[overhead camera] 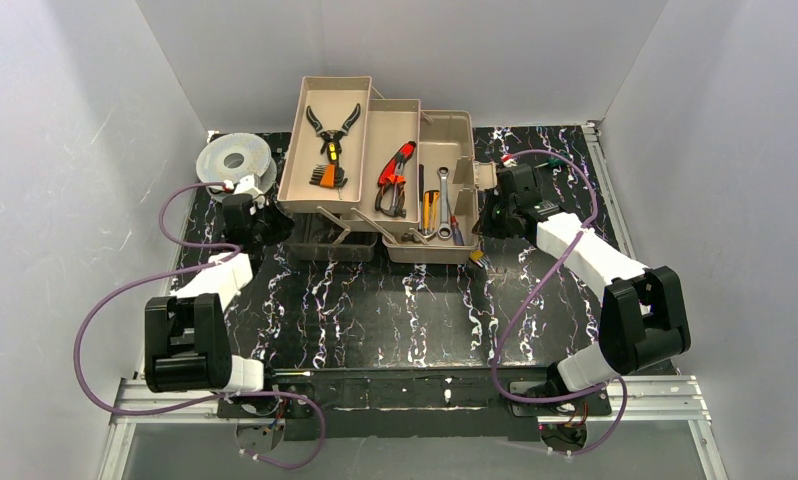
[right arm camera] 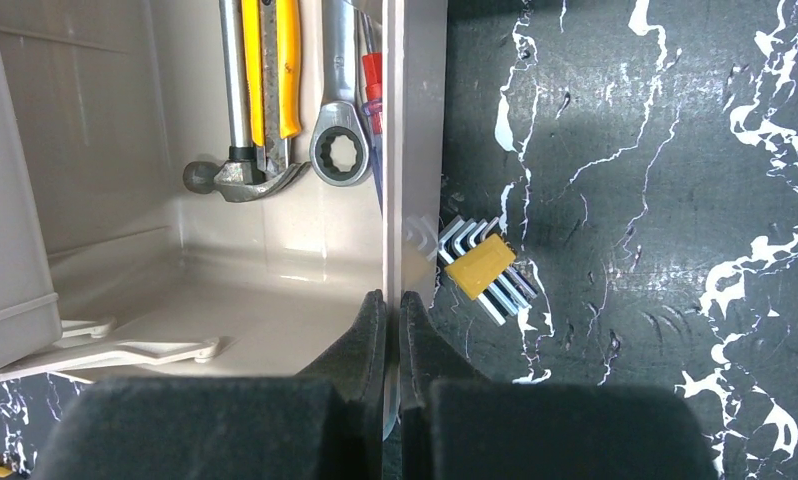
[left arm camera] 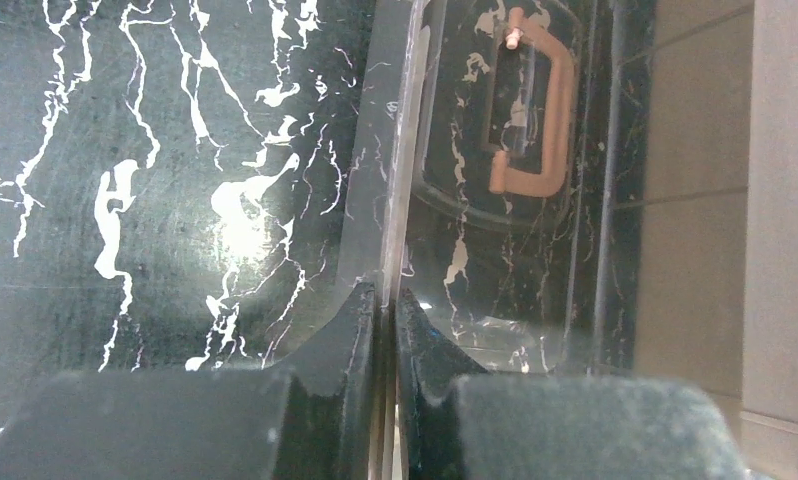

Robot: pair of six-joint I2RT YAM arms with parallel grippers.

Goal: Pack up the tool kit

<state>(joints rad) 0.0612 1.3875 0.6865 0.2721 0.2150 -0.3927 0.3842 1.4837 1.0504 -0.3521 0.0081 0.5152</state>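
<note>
Two pairs of fingers clamp the open toolbox (overhead camera: 462,135) at the counter's (overhead camera: 375,310) 12 o'clock: left fingers (left arm camera: 367,325) pinch its smoky lid (left arm camera: 380,180) edge, right fingers (right arm camera: 377,330) its 3 o'clock wall (right arm camera: 413,120).

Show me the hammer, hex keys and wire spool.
hammer (right arm camera: 237,180): right wrist view, steel head.
hex keys (right arm camera: 480,265): right wrist view, yellow holder.
wire spool (overhead camera: 215,160): top external view, upper flange.
</note>
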